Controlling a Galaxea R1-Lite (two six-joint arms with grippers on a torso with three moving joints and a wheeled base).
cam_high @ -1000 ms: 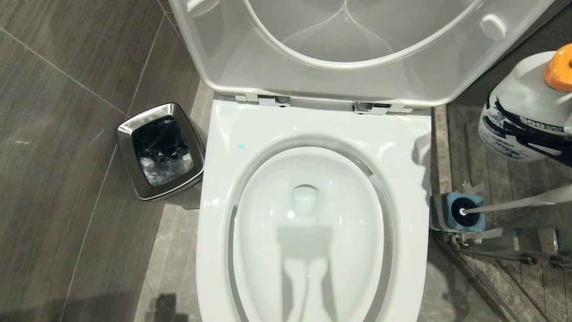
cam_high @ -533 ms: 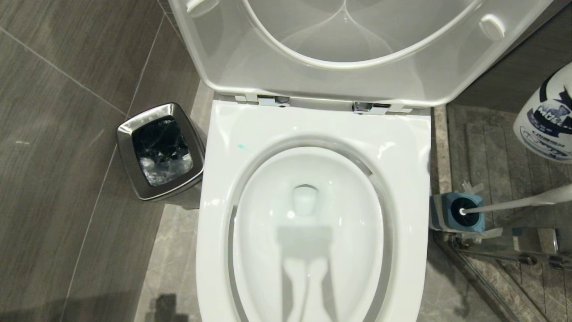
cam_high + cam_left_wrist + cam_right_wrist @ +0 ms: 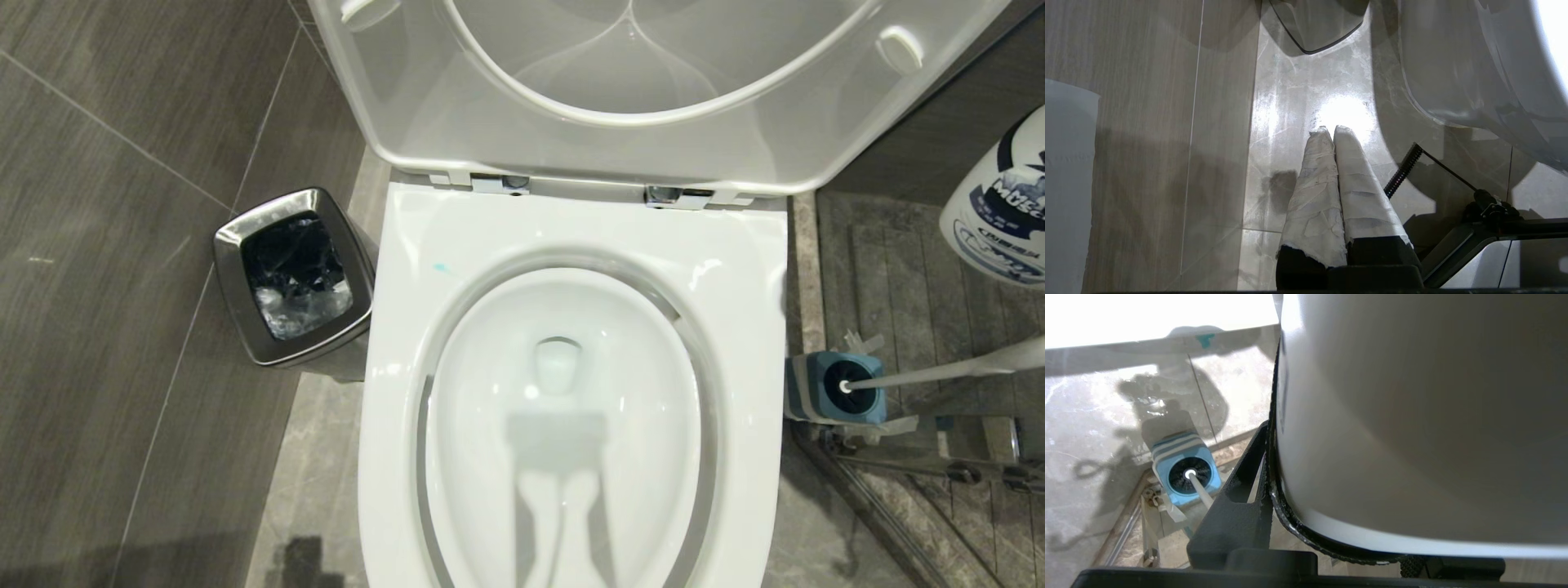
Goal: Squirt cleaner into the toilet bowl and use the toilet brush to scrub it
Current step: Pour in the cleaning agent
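My right hand [image 3: 1274, 486] is gripping a white bottle [image 3: 1000, 212] that is running off the head view's right edge, its top cut away. The toilet brush [image 3: 939, 371] handle's end is cut off there too, and its bristles are sitting hidden in the holder [image 3: 841, 388].

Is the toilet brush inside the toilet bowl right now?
No, the toilet brush sits in its blue holder on the floor beside the toilet bowl.

White cleaner bottle [image 3: 1412, 416] clamped in right gripper [image 3: 1274, 465]. Below it, toilet brush [image 3: 1197, 489] upright, black head sunk in blue holder [image 3: 1186, 473]. Toilet bowl [image 3: 563, 425] farther leftward, lid raised, teal spot [image 3: 442, 267] on rim.
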